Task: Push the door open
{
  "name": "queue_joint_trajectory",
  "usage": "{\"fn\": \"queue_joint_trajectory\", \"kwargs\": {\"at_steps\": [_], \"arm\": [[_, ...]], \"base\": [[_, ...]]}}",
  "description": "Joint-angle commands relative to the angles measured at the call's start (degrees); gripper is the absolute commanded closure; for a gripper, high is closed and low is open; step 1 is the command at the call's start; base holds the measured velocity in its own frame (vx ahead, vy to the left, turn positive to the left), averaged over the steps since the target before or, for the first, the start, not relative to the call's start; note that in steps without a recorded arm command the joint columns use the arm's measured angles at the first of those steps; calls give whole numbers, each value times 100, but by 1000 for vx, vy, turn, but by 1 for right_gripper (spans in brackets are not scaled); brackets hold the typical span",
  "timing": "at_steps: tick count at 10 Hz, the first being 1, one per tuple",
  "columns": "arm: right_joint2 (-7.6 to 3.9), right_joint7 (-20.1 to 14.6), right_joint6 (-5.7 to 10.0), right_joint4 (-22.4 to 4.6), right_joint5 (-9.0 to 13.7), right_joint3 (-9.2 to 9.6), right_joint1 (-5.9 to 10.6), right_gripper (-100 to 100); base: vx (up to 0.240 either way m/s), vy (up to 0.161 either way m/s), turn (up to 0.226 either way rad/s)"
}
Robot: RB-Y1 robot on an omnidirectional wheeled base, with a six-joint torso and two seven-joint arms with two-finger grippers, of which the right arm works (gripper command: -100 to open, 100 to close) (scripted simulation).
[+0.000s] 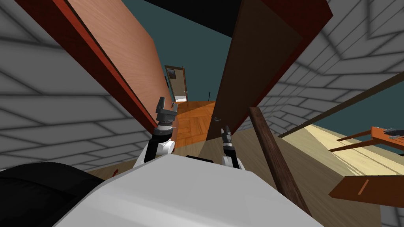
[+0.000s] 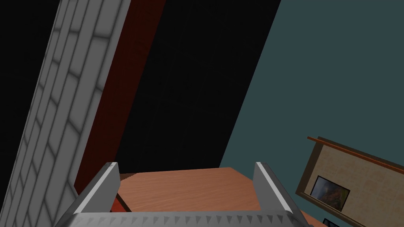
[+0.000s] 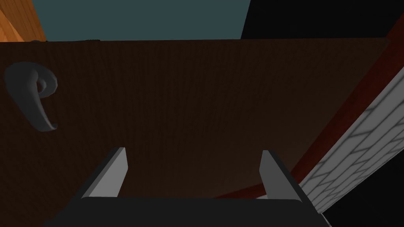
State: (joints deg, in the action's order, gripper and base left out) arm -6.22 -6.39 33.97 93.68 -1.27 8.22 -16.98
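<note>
Two pincers are raised before a doorway. The right pincer (image 3: 193, 150) is held wide open with nothing between its fingers, and it is pointed squarely at the flat face of the dark brown door (image 3: 197, 98). Whether the fingertips touch that face cannot be told. The door's grey lever handle (image 3: 33, 94) is seen off to one side of the pincer, apart from both fingers. In the head view this door is seen swung partly open at the right of the opening, with the right pincer just by its lower edge, near the handle. The left pincer (image 1: 167, 103) is likewise spread wide and empty, held beside the lighter wooden panel (image 1: 122, 51) at the opening's left. A parquet floor (image 1: 193, 122) is visible between panel and door.
</note>
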Motion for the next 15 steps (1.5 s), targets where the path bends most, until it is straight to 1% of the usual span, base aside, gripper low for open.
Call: {"fn": "queue_joint_trajectory", "kwargs": {"at_steps": [1, 5, 6, 7, 8, 10, 11, 14, 15], "arm": [[-16, -5, 71, -279, -1, 46, 62, -100], [-68, -28, 259, -1025, 4, 149, 256, -100], [-68, -28, 259, -1051, 4, 149, 256, -100], [-80, -34, 305, -1241, 5, 174, 303, -100], [-80, -34, 305, -1241, 5, 174, 303, -100], [-103, -45, 394, -1606, 8, 223, 395, -100], [-103, -45, 394, -1606, 8, 223, 395, -100], [-135, -60, 520, -2118, 11, 292, 525, -100], [-135, -60, 520, -2126, 11, 292, 525, -100]], "base": [[65, -55, 97], [74, -110, 99], [72, -91, 46], [49, -54, 65], [30, -32, 27], [39, -59, 83], [44, -69, 33], [63, -82, 84], [43, -64, 20]]}}
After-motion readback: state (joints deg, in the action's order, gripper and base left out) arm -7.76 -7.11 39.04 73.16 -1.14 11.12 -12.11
